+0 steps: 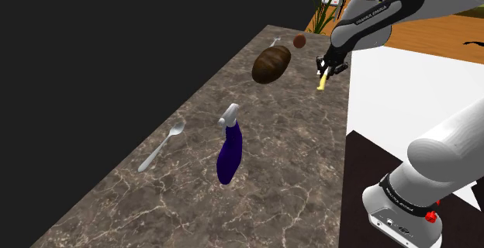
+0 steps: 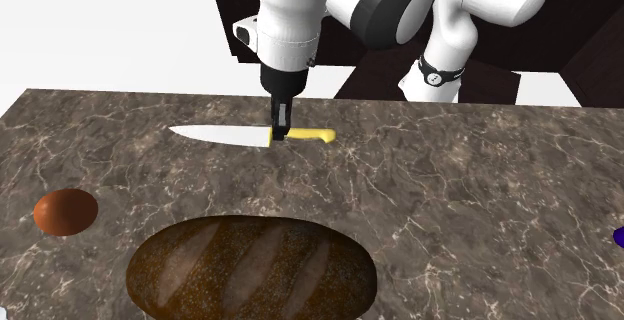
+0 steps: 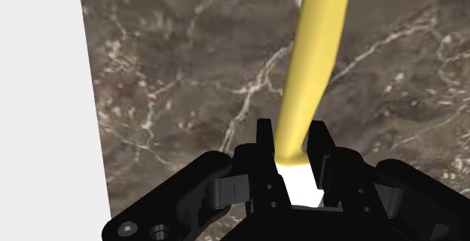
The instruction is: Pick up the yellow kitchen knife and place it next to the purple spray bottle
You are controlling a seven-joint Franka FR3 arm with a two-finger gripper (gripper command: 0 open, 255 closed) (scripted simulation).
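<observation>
wrist view: the gripper (image 3: 292, 143) clamps the yellow knife (image 3: 316, 51) where handle meets blade, upper middle of the second exterior view. looks stiff, light, slim — might pivot if pinched off-centre.

arm (image 1: 454, 146): glossy white links, dark grey joint bands, pale lettering on one band, small red dot by the lower joint. end effector (image 3: 292, 138): all black, screw holes on housing.

A home kitchen: stone counter (image 1: 295, 153) with bread loaf (image 1: 271, 64), spoon (image 1: 160, 146) and kitchen knife (image 2: 225, 133).
</observation>
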